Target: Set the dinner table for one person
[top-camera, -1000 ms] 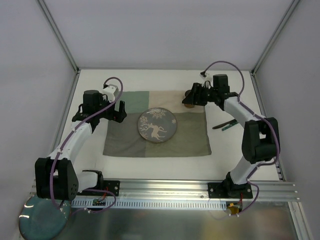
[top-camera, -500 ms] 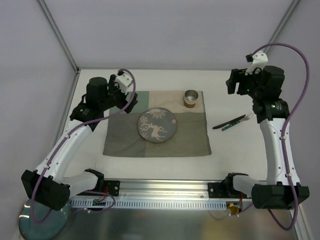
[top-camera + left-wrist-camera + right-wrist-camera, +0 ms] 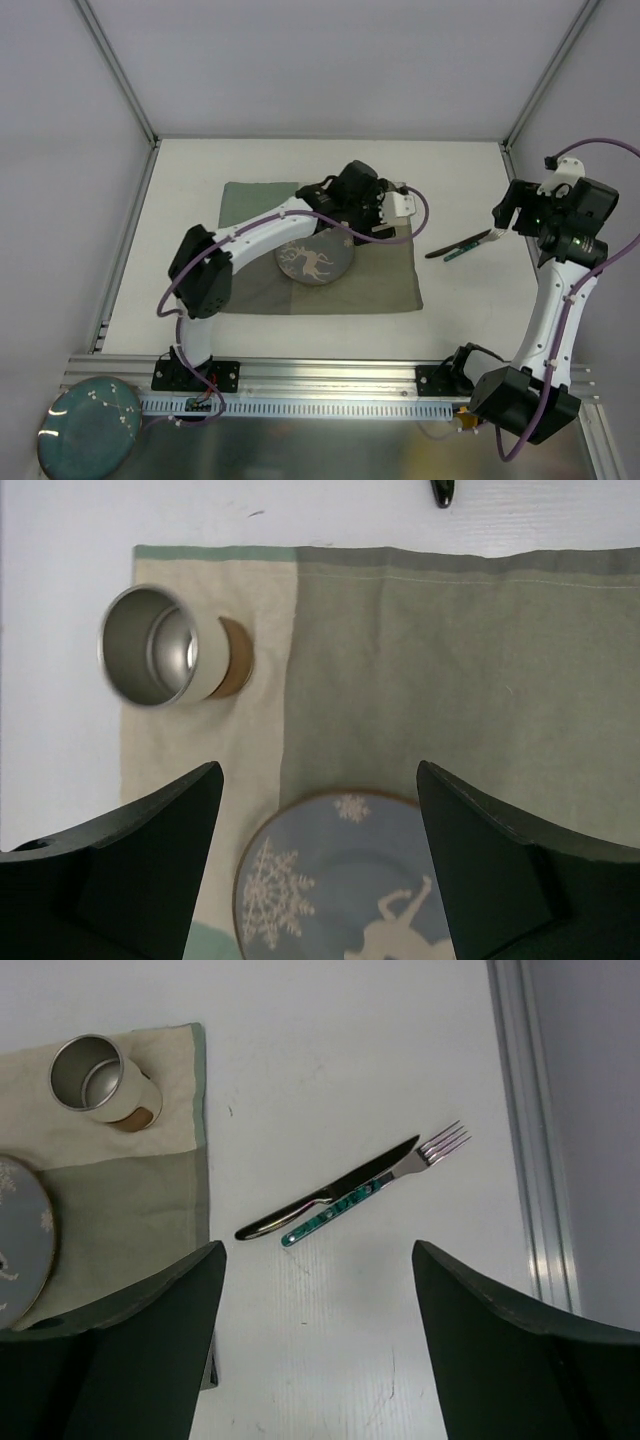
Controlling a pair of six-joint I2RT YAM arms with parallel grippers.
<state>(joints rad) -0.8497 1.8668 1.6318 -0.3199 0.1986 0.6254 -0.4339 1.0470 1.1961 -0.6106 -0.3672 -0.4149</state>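
On the white dinner table (image 3: 470,310) lies a green-and-beige mat (image 3: 385,285) with a blue deer plate (image 3: 315,262) in its middle. A metal cup (image 3: 165,650) stands upright on the mat's beige corner; the left arm hides it in the top view. My left gripper (image 3: 318,772) hangs open over the mat between the plate (image 3: 340,890) and the cup, holding nothing. A knife (image 3: 325,1192) and a green-handled fork (image 3: 375,1190) lie side by side on the table right of the mat. My right gripper (image 3: 318,1250) is open and empty above them, seen in the top view (image 3: 507,212).
A teal plate (image 3: 88,428) sits off the table at the near left, beside the rail (image 3: 330,378). Aluminium frame bars (image 3: 525,1130) edge the table close to the right arm. White walls enclose the back and sides.
The right gripper let go of the cup and drew back to the right, above the knife and fork. The left arm swung from the mat's left edge across to the cup and plate.
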